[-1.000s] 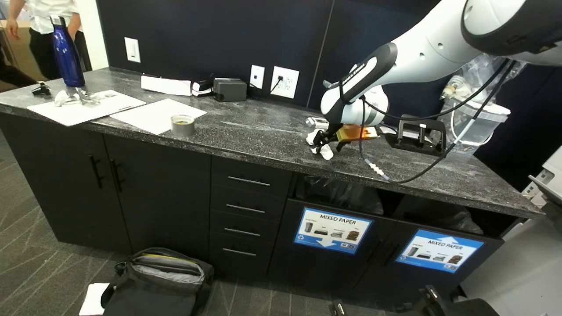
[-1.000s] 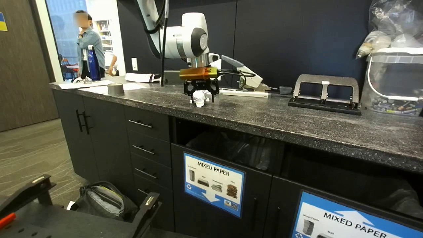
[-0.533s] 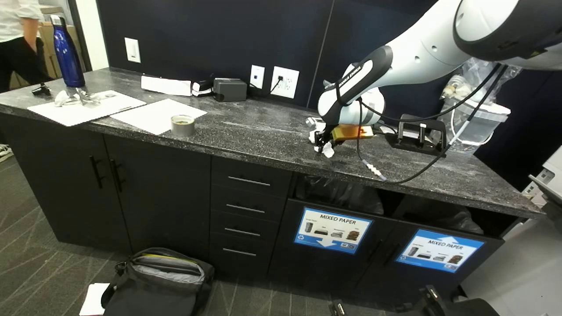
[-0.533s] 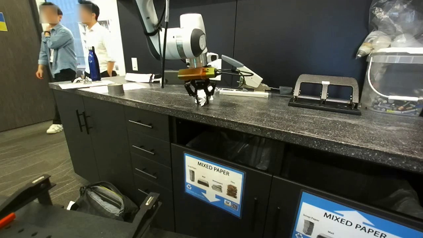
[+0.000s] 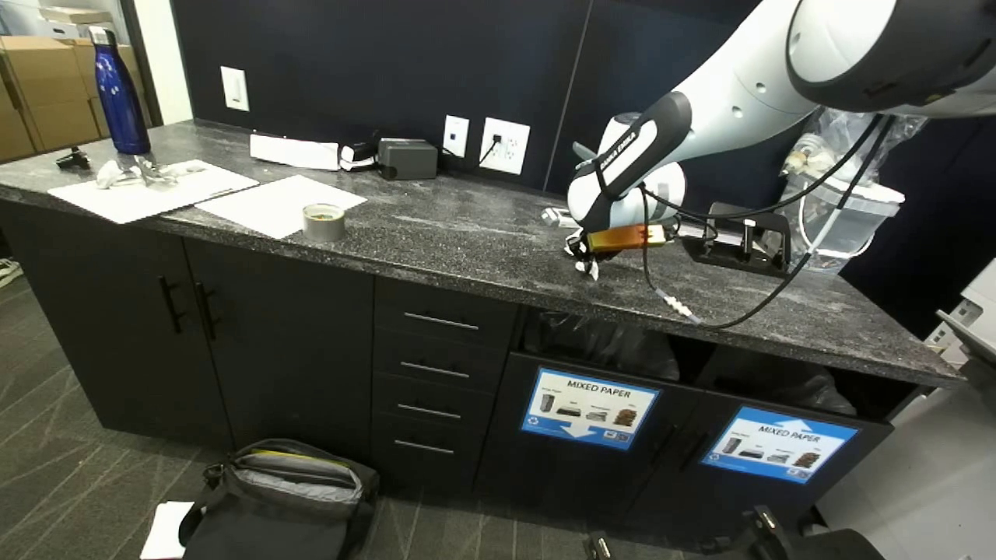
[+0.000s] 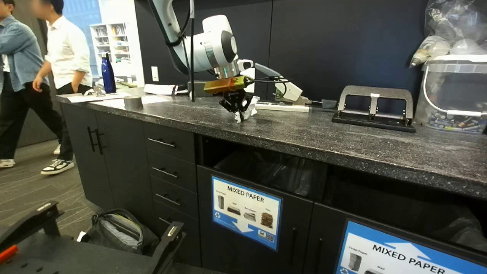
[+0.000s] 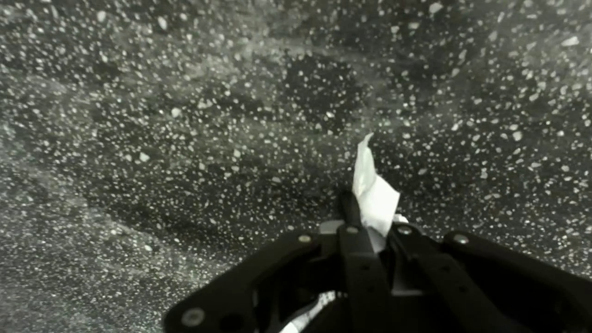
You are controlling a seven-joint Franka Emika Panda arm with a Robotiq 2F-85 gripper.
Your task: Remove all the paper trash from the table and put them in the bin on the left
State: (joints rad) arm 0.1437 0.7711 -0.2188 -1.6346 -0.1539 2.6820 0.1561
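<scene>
Claw (image 7: 375, 222) clamped on a crumpled white scrap (image 7: 378, 203); wrist view has it pinched btwn the fingers (image 7: 365, 268), pointy end out past the tips. In both exterior views I see the scrap peeking out under the claw, low at the worktop (image 5: 436, 241); touching or not, can't tell from here. L bin (image 6: 243, 253), w/ MIXED PAPER label (image 6: 247, 207), is below, worktop's front side. Further off, nr the blue bottle (image 5: 120, 101): more crumpled bits (image 5: 117, 176) on a flat sheet (image 5: 140, 204), clearest in an exterior view. Wall outlet (image 5: 513, 149): only in an exterior view. Person in white (image 6: 68, 53) + one in blue (image 6: 23, 53): also just in an exterior view.
</scene>
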